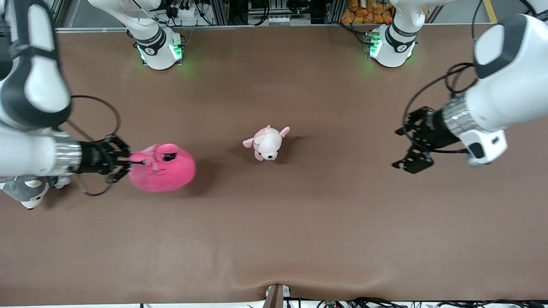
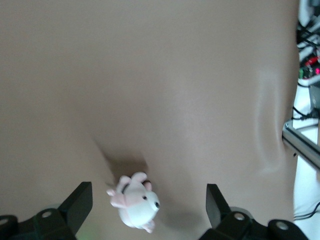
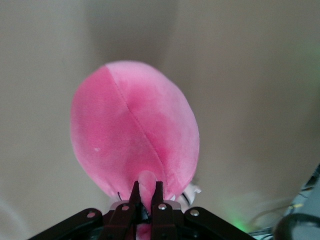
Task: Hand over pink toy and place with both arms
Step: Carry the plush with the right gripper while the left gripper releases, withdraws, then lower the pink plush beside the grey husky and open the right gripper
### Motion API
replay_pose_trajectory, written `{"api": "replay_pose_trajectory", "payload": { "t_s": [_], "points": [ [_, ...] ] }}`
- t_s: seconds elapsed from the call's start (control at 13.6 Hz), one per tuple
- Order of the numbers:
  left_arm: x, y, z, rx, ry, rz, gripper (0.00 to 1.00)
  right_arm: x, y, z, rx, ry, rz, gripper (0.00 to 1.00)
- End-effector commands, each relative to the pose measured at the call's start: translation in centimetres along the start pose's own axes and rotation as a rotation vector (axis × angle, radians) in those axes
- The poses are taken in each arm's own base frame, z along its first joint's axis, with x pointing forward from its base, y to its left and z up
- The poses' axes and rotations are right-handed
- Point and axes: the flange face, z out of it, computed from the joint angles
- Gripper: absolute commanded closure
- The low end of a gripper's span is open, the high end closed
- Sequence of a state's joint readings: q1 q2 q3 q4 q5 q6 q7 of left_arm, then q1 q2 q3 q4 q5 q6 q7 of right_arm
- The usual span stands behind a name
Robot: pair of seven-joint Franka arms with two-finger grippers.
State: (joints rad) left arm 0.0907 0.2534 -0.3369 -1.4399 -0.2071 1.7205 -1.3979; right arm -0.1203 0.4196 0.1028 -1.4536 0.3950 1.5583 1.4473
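Right tool (image 1: 128, 164) is pinched tight on the pink toy (image 1: 165, 167), gripping one small stubby flap at the toy's edge. In the right wrist view the two fingers (image 3: 134, 196) sit almost pressed together with the flap squeezed between them, and the toy's rounded pink body (image 3: 134, 127) bulges out past the fingertips, seam running down its middle. The toy is at the right arm's end of the worktop (image 1: 299, 222), dark slanted eyes facing up; a shadow falls on the brown surface just beside it. It hangs well above the worktop.

Left tool (image 1: 413, 143) hangs over the left arm's end of the worktop, fingers spread wide, nothing between them. Left wrist view shows both black fingers (image 2: 76, 204) well apart, with the puppy plush (image 2: 134, 201) on the worktop seen between them.

Puppy plush (image 1: 266, 142), pale pink and white, sits near the worktop's middle, between the two tools and well apart from both.

Grey-and-white husky plush (image 1: 26, 190) lies under the right arm's wrist, partly hidden.
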Motion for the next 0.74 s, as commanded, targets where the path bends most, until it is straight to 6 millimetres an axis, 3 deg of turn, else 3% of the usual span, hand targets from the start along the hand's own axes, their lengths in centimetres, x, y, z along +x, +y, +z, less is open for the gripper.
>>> {"api": "replay_pose_trajectory", "payload": {
  "t_s": [0.0,0.07,0.15,0.29,0.37,0.44,0.52,0.59,0.66],
  "points": [
    [1.4,-1.0,-0.6,0.063,0.103,0.186,0.00,6.4,0.4,3.6,-0.034,-0.069,-0.079,1.00],
    [1.8,-1.2,-0.5,0.093,0.139,0.264,0.00,10.2,1.0,5.0,-0.023,-0.100,-0.096,1.00],
    [2.2,-1.5,-0.5,0.127,0.165,0.342,0.00,12.6,1.7,6.4,-0.017,-0.121,-0.124,1.00],
    [2.7,-2.3,-1.2,0.182,0.194,0.486,0.00,15.6,2.5,8.2,-0.019,-0.144,-0.143,1.00],
    [4.3,-2.7,-1.7,0.193,0.188,0.533,0.00,16.7,2.5,8.9,-0.024,-0.154,-0.134,1.00],
    [5.3,-3.1,-2.4,0.194,0.186,0.590,0.00,18.5,2.6,8.8,-0.019,-0.166,-0.104,0.88],
    [6.1,-3.4,-2.8,0.198,0.181,0.634,0.00,19.8,2.4,8.0,-0.008,-0.179,-0.090,0.13],
    [7.0,-4.3,-3.4,0.217,0.172,0.649,0.00,20.0,2.3,6.1,0.004,-0.187,-0.097,0.00],
    [7.5,-4.8,-3.8,0.227,0.160,0.649,0.00,19.3,2.2,3.6,0.007,-0.193,-0.122,0.00]
  ]
}}
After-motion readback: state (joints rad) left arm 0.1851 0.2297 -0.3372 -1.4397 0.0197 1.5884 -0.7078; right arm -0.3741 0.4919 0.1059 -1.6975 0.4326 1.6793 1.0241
